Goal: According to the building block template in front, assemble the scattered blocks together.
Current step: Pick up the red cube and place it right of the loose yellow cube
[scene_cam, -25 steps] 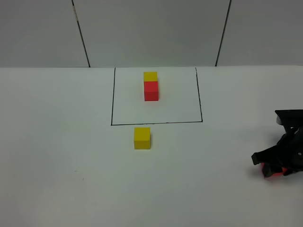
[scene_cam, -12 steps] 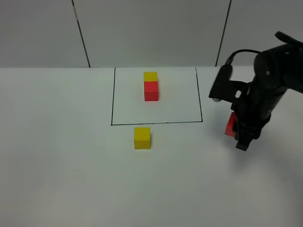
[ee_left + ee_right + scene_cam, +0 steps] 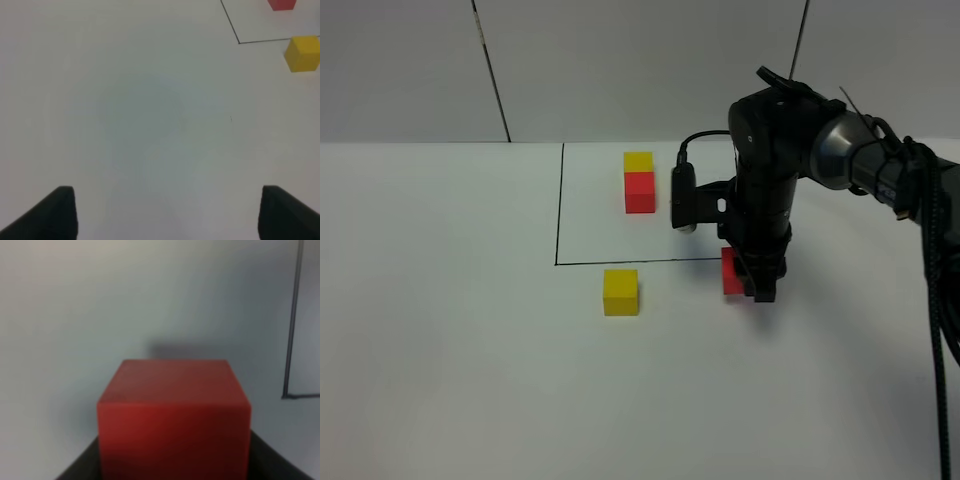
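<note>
The building block template [image 3: 639,180], a yellow cube joined to a red one, lies inside the black-line rectangle [image 3: 557,210]. A loose yellow block [image 3: 620,291] rests just in front of the rectangle's front line; the left wrist view shows this yellow block [image 3: 303,53] too. My right gripper [image 3: 752,282] points down, shut on the red block [image 3: 731,272], by the rectangle's front right corner and to the right of the yellow block. In the right wrist view the red block [image 3: 172,415] fills the space between the fingers. My left gripper [image 3: 167,215] stands open over bare table.
The white table [image 3: 470,380] has a grey panelled wall [image 3: 640,60] behind it. A black cable [image 3: 935,260] trails from the right arm down the right side. In the right wrist view a black line [image 3: 292,320] of the rectangle runs beside the held block.
My right arm has risen from the table's right edge and swung left with the red block, ending at the rectangle's front right corner. The yellow block and template have not moved.
</note>
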`<move>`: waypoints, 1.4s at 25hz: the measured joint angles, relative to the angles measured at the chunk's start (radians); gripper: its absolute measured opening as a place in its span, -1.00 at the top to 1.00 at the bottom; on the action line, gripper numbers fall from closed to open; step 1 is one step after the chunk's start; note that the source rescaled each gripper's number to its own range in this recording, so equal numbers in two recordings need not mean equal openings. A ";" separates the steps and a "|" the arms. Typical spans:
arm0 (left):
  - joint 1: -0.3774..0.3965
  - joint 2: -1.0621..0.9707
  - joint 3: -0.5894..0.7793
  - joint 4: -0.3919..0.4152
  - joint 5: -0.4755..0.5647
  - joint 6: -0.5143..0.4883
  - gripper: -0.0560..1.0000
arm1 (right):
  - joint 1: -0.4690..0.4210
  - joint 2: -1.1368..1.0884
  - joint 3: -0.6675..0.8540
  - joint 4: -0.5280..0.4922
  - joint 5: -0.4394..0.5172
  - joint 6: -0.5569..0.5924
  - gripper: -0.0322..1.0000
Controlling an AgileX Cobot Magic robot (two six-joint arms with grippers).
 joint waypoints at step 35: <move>0.000 0.000 0.001 0.000 0.000 0.000 -0.46 | 0.086 0.141 -0.098 0.187 -0.110 -0.025 0.93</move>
